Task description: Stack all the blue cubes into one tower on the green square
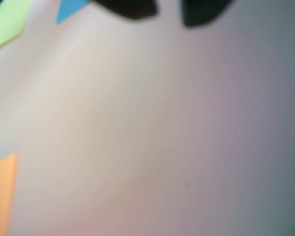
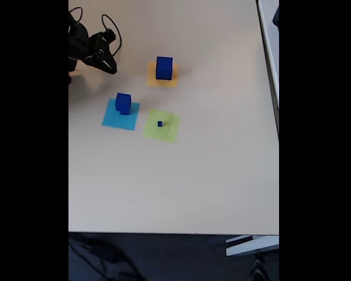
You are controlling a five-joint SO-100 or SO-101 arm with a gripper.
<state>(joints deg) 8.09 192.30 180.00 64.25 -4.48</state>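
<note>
In the fixed view a large blue cube stands on an orange square. A mid-sized blue block sits on a light-blue square; whether it is one cube or two stacked I cannot tell. A tiny blue cube rests on the green square. My gripper hovers at the table's top left, apart from all cubes. In the blurred wrist view its two dark fingertips stand apart with nothing between them, so the gripper is open. A corner of the green square shows there.
Corners of the light-blue square and the orange square edge the wrist view. Black cables loop beside the gripper. Bare pale table spreads across the lower half of the fixed view.
</note>
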